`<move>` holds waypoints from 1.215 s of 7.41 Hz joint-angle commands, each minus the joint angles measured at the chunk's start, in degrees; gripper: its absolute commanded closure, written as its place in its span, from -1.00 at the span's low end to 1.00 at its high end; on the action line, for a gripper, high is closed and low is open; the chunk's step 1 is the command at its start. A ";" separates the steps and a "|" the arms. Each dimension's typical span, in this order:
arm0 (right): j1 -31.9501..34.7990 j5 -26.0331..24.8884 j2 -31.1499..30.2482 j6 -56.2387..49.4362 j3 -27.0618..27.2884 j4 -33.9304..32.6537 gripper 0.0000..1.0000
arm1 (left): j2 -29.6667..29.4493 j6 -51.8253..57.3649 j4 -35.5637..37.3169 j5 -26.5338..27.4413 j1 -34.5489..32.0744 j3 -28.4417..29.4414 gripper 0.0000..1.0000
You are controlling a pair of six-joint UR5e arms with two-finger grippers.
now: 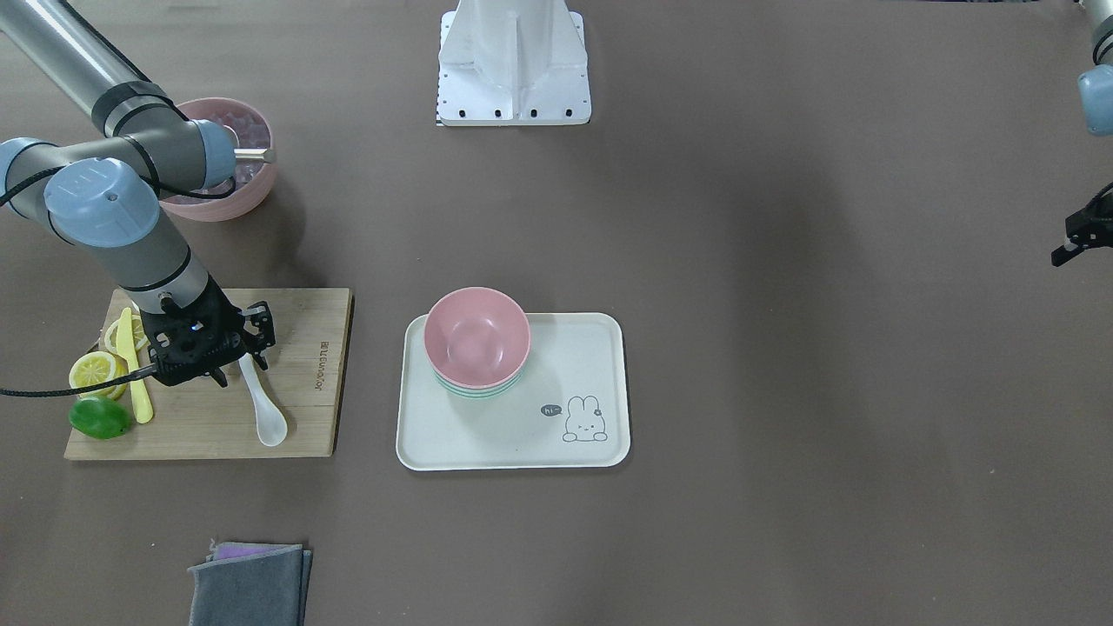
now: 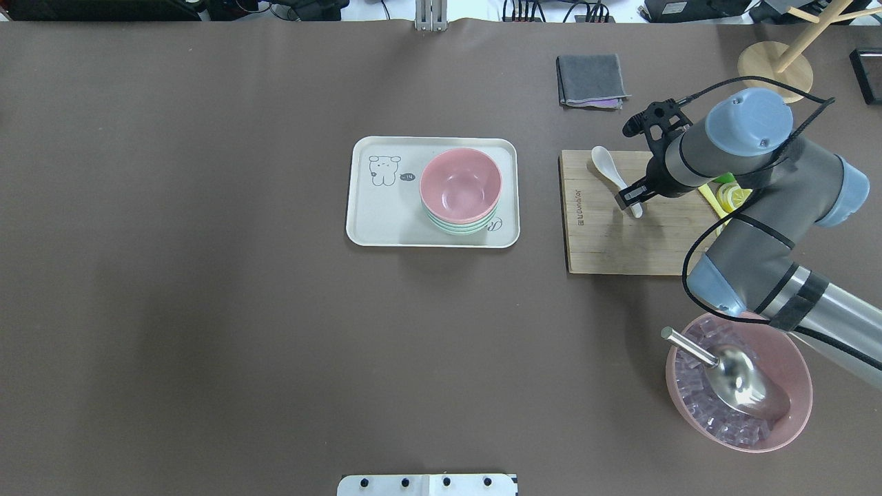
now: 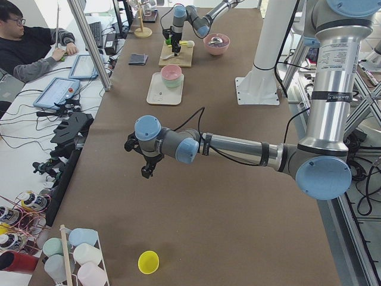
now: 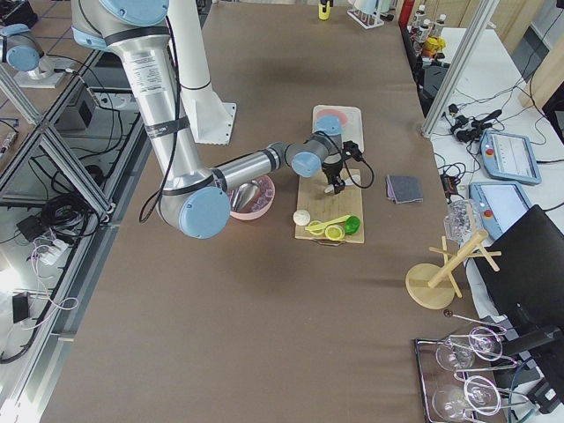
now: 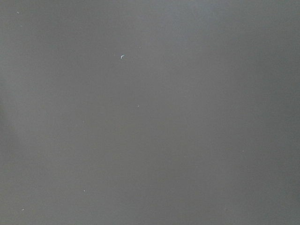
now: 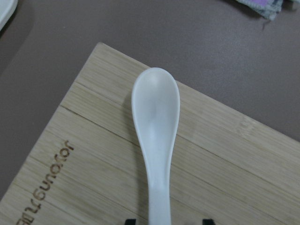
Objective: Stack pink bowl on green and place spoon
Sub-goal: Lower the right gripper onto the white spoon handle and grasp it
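Pink bowl [image 1: 476, 337] caps one stack [image 1: 480, 394] — one white spoon [image 1: 268, 416] on one board [image 1: 309, 382].

Downward-pointing right end effector [image 1: 241, 367], jaws apart, left end effector [image 3: 145, 171] held well above the table, arm outstretched.

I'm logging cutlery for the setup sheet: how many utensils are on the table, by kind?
white spoon: 1
metal scoop: 1
yellow knife: 1
Total: 3
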 commanded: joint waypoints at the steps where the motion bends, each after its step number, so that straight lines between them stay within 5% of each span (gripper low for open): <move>1: -0.03 0.00 0.07 0.09 -0.04 0.00 -0.05 | 0.01 0.00 -0.01 0.26 0.08 0.06 -0.97; 6: -0.30 0.09 0.07 0.09 -0.13 -0.09 0.17 | 0.09 0.00 -0.01 0.35 -0.01 0.06 -0.97; 7: -0.30 0.09 0.07 0.17 -0.13 -0.09 0.34 | 0.09 0.18 -0.01 0.35 0.08 0.06 -0.97; 9: -0.30 0.26 0.16 0.17 -0.04 0.00 1.00 | 0.09 0.18 -0.01 0.35 0.08 0.06 -0.97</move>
